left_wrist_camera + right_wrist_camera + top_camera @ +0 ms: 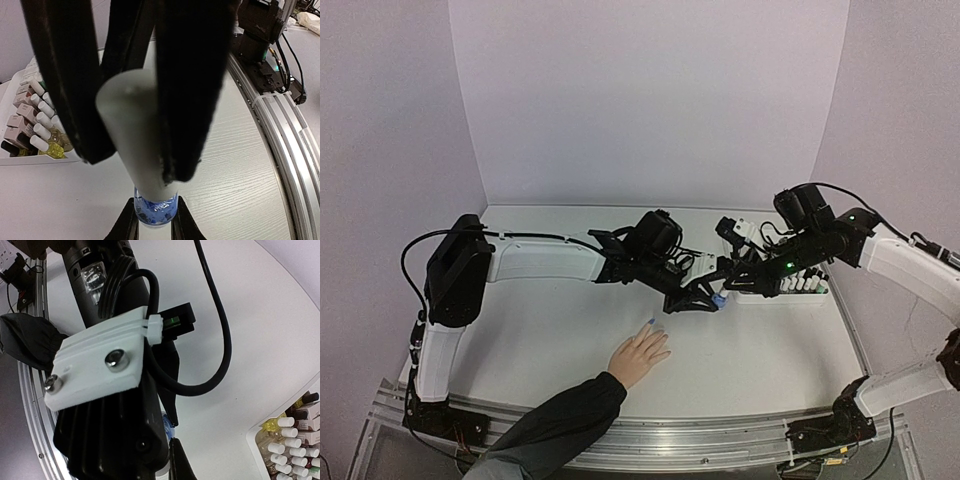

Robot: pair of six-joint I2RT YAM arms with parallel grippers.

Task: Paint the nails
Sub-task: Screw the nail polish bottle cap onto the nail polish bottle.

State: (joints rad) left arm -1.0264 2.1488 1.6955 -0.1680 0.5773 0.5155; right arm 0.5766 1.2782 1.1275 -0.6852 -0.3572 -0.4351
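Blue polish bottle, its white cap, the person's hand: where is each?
blue polish bottle [155, 212]: left wrist view, glass body below the cap.
white cap [131, 125]: left wrist view, its frosted side.
person's hand [640, 356]: top external view, back of hand.

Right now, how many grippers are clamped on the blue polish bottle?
2. The left gripper is shut on the white cap from above. The right gripper is shut on the blue bottle just below the cap.
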